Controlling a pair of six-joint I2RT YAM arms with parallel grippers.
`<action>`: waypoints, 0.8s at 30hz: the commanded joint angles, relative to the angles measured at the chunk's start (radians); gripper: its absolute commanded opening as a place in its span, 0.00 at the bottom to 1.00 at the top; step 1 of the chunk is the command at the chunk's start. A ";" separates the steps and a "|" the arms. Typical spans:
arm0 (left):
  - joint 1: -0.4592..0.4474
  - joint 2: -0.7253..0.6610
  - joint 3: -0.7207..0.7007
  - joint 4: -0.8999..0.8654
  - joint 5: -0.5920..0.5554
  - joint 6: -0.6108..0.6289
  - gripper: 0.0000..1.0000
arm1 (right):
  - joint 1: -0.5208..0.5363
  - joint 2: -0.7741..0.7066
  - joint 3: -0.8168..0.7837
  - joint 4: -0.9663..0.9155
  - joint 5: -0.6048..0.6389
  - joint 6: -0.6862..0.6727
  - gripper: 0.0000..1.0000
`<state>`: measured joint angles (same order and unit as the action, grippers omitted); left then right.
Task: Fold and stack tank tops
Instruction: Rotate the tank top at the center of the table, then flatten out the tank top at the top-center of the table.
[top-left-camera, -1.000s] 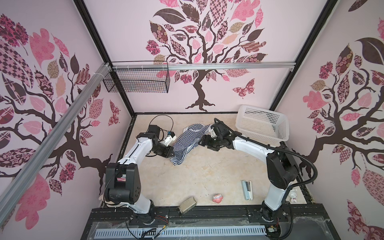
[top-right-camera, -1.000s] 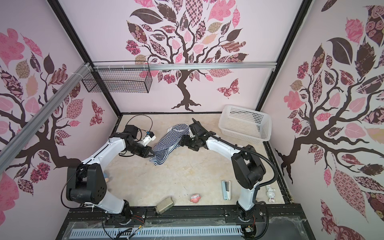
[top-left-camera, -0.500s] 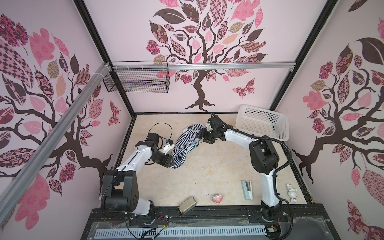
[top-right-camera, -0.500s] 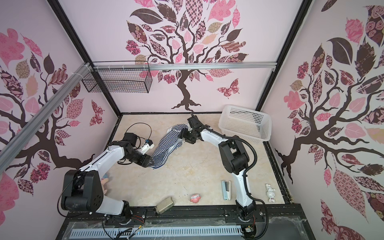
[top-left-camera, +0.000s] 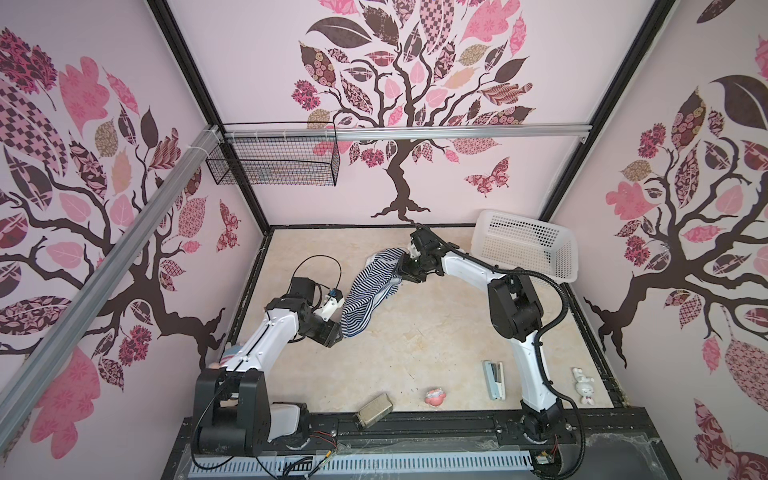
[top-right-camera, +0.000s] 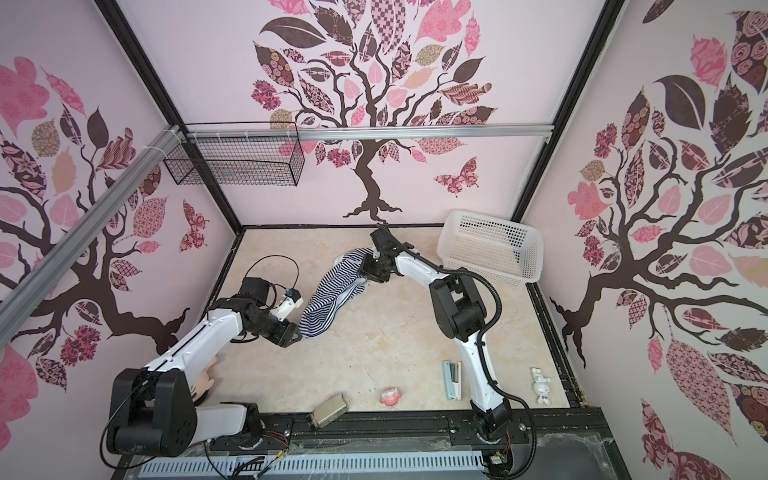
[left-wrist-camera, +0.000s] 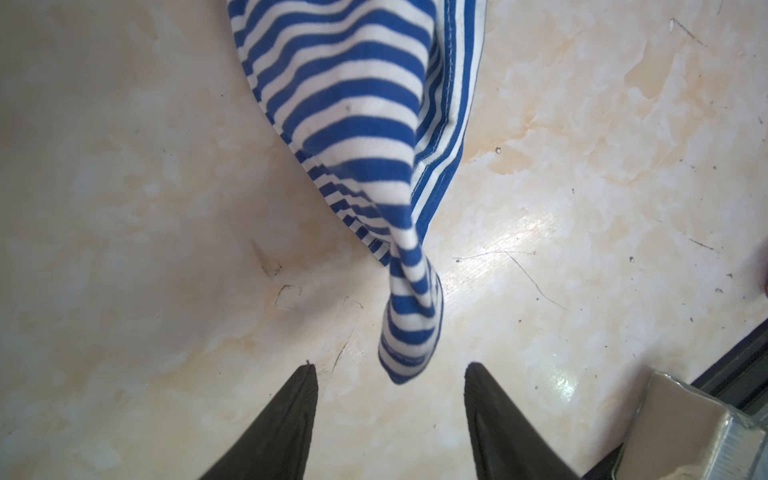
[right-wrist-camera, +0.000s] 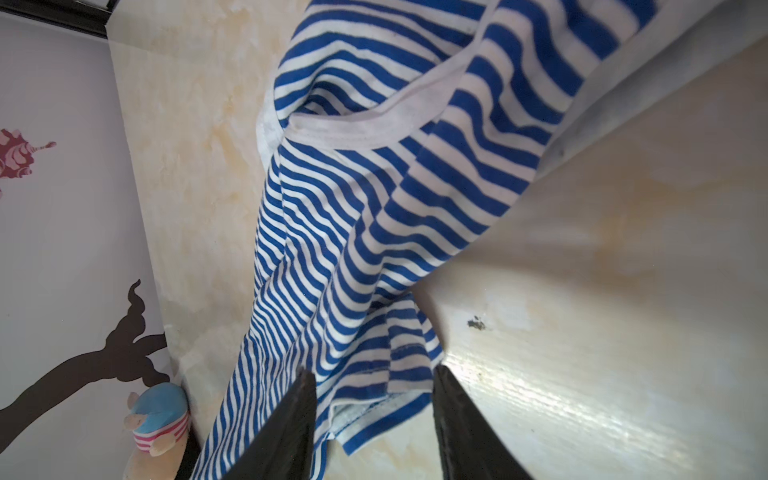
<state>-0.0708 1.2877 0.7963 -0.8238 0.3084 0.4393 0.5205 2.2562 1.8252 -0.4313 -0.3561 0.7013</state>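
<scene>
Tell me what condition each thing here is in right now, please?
tank top: unfolded, bunched into a long twisted strip.
left fingers: open, holding nothing.
right fingers: apart, cloth edge between them.
white basket: tilted, empty.
stapler: closed, lying flat.

The tank top ran slantwise across the back half of the table, between the two arms. The left end effector was just off its near end. The right end effector was at its far end, a corner between its fingers. The laundry basket sat back right and the wire basket hung on the back wall, up left. Along the front, left to right, were a box, a toy, a stapler and a figurine. A doll sat by the left wall.
</scene>
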 joint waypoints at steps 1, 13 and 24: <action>0.005 -0.017 -0.026 0.018 -0.015 0.020 0.60 | 0.004 0.012 0.008 -0.047 0.005 -0.032 0.48; 0.005 -0.041 -0.033 0.037 -0.019 -0.016 0.59 | 0.021 0.069 0.091 -0.079 0.016 -0.051 0.43; 0.005 -0.062 -0.049 0.048 -0.038 -0.026 0.59 | 0.021 0.092 0.125 -0.096 0.017 -0.047 0.21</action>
<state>-0.0708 1.2434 0.7643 -0.7952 0.2764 0.4187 0.5365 2.3295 1.9141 -0.4976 -0.3462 0.6548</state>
